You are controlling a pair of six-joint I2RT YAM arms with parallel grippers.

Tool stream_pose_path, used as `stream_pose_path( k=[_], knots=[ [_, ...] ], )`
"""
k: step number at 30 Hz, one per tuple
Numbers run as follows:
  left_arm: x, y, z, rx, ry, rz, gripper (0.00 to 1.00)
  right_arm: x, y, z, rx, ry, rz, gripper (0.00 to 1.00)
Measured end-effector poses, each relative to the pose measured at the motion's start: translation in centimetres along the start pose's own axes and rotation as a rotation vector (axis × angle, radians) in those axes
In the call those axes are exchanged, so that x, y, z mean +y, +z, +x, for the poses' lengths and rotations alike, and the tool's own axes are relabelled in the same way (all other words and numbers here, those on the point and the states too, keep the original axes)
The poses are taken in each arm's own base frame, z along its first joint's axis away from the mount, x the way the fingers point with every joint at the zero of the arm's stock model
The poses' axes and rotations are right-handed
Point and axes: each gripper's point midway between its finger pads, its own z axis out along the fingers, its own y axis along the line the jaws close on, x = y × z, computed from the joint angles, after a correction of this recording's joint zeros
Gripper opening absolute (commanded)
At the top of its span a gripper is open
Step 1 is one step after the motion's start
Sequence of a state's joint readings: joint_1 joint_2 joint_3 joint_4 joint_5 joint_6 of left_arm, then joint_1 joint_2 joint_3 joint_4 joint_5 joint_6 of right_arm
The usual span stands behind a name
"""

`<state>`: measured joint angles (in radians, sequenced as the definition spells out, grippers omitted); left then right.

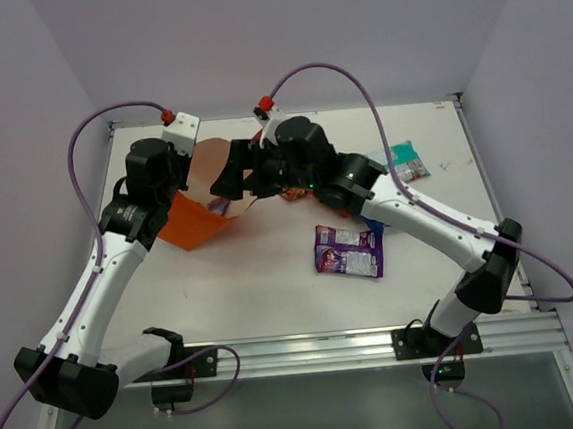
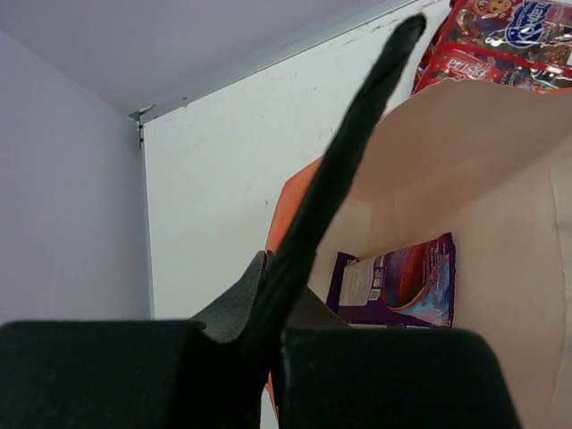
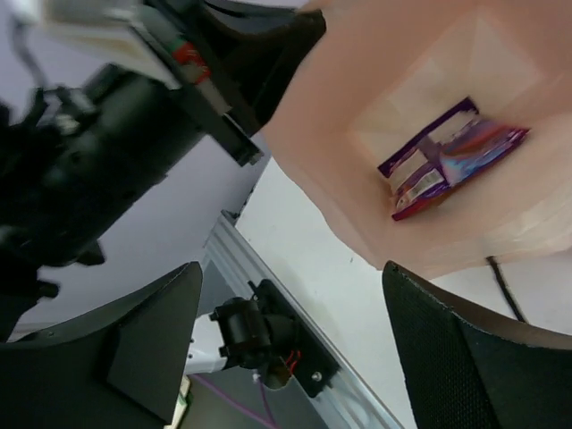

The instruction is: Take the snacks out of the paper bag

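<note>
The orange paper bag (image 1: 199, 220) stands upright at the back left, its mouth open upward. My left gripper (image 1: 189, 181) is shut on the bag's rim. In the left wrist view its fingers (image 2: 393, 54) press together over that edge. One purple snack (image 3: 447, 161) lies deep in the pale inside (image 2: 398, 281). My right gripper (image 1: 232, 182) hovers open at the bag's mouth, nothing between its jaws (image 3: 293, 277). Outside the bag lie a purple packet (image 1: 350, 251), red packets (image 1: 293, 191) (image 2: 500, 40) and a teal packet (image 1: 407, 162).
A dark blue packet (image 1: 375, 226) peeks out under my right forearm. The table's aluminium front rail (image 1: 309, 351) runs along the near edge. Walls close the table in at the back and sides. My left arm's wrist (image 3: 116, 125) is close beside my right gripper.
</note>
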<state>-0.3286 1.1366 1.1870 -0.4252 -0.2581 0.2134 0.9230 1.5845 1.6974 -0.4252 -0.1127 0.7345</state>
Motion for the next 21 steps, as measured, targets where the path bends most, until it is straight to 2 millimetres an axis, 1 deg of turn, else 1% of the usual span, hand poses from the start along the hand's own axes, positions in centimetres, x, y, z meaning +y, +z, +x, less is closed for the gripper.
stream_pose_path(
  k=[2, 3, 4, 5, 8, 10, 11, 13, 16, 21],
  knots=[
    [-0.2, -0.1, 0.0, -0.006, 0.011, 0.008, 0.0, -1.0, 2.4, 1.7, 0.034, 0.049, 0.008, 0.82],
    [-0.4, -0.2, 0.0, -0.016, 0.015, 0.019, 0.0, -2.0, 3.5, 2.8, 0.052, 0.071, 0.021, 0.8],
    [-0.6, -0.4, 0.2, -0.019, 0.016, 0.028, 0.0, -3.3, 4.4, 4.2, 0.075, 0.092, 0.045, 0.76],
    [-1.1, -0.6, 0.5, -0.026, 0.018, 0.044, 0.0, -4.7, 5.3, 5.6, 0.096, 0.109, 0.068, 0.75],
    [-2.5, -1.5, 1.7, -0.04, 0.027, 0.098, 0.0, -8.6, 6.9, 9.8, 0.17, 0.148, 0.145, 0.73],
    [-3.4, -1.9, 1.9, -0.064, 0.029, 0.132, 0.0, -10.2, 7.6, 11.6, 0.203, 0.165, 0.176, 0.72],
    [-3.7, -2.0, 2.0, -0.072, 0.03, 0.148, 0.0, -10.5, 7.9, 12.1, 0.212, 0.17, 0.179, 0.71],
    [-4.2, -2.1, 2.3, -0.08, 0.033, 0.17, 0.0, -10.5, 8.0, 12.6, 0.222, 0.173, 0.171, 0.68],
    [-5.0, -2.0, 2.7, -0.083, 0.045, 0.207, 0.0, -9.3, 8.2, 12.8, 0.22, 0.164, 0.136, 0.68],
    [-6.1, -1.8, 3.2, -0.086, 0.055, 0.251, 0.0, -6.5, 8.0, 15.4, 0.266, 0.129, 0.086, 0.69]
  ],
)
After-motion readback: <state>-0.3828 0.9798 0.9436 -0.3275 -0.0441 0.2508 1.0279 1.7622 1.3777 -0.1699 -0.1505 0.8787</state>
